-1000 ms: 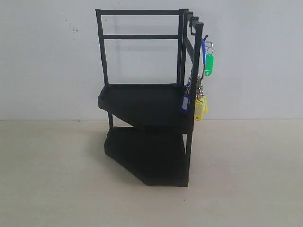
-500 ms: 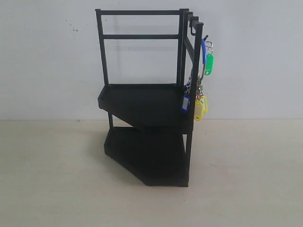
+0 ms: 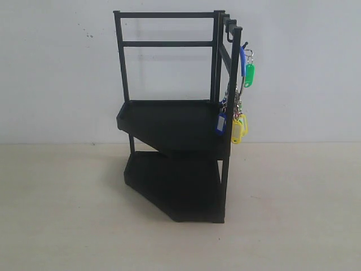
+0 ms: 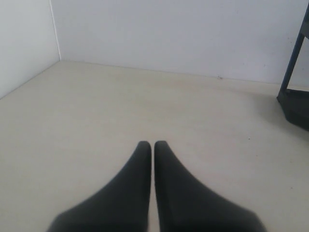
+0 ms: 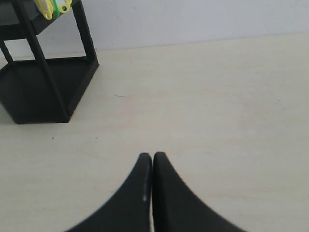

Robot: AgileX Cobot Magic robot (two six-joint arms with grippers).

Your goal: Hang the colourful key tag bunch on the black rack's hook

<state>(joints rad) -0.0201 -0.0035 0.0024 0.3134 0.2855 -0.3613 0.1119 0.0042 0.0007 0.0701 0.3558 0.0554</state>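
Observation:
The black rack stands in the middle of the table in the exterior view. The colourful key tag bunch hangs from the hook on the rack's front upright, with a green tag up high and blue and yellow tags lower down. No arm shows in the exterior view. My left gripper is shut and empty over bare table, with a corner of the rack at the frame's edge. My right gripper is shut and empty too, well away from the rack's base; the yellow tags dangle above it.
A white wall runs behind the rack. A second white wall meets it at a corner in the left wrist view. The pale table top stretches on both sides of the rack.
The green tag hangs in the same place as before. Nothing has moved.

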